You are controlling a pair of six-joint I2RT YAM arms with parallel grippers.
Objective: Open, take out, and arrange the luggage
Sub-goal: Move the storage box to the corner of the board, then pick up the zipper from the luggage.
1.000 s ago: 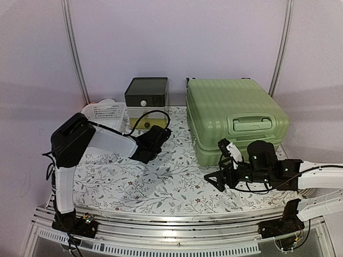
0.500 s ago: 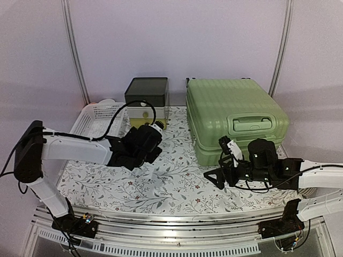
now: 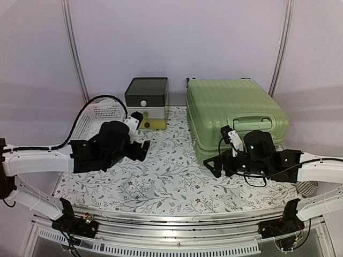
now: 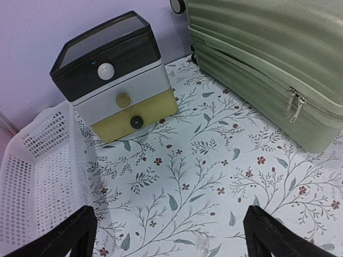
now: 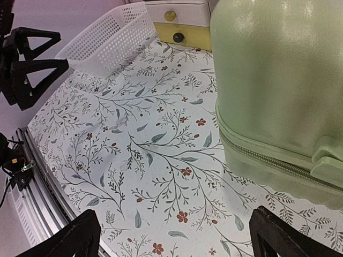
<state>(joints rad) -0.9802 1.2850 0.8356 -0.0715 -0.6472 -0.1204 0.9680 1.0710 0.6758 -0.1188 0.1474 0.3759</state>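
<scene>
At the near edge of the counter [image 3: 171, 211], the two arms reach out low over a floral cloth [image 3: 171, 182] that covers most of the top. The right pincer [image 3: 221, 151] hovers just beside the near left corner of the luggage [image 3: 236, 112], fingers spread wide and holding nothing. One finger is close to the shell, but I cannot tell if it touches. The left pincer [image 3: 139, 135] hangs well to the left of the luggage over the cloth, also released and empty. It faces toward the far side of the counter.

The luggage lies flat on the right half of the cloth, shut, its ribbed shell up and its handle [image 3: 252, 124] facing the arms. The zip runs closed round its side, and two pulls [image 4: 293, 104] hang together on the left flank. A black wheel [image 4: 178, 5] shows at its far left corner.

Left of the luggage at the back, with a narrow gap between, stands a drawer box [image 3: 146, 101] with a dark lid and white and yellow drawers, all shut. Further left of it a white mesh basket [image 3: 99, 115] rests on the cloth's edge, and the left arm's black cable [image 3: 91, 104] arches over it. Behind everything is a plain pale wall [image 3: 171, 43].
</scene>
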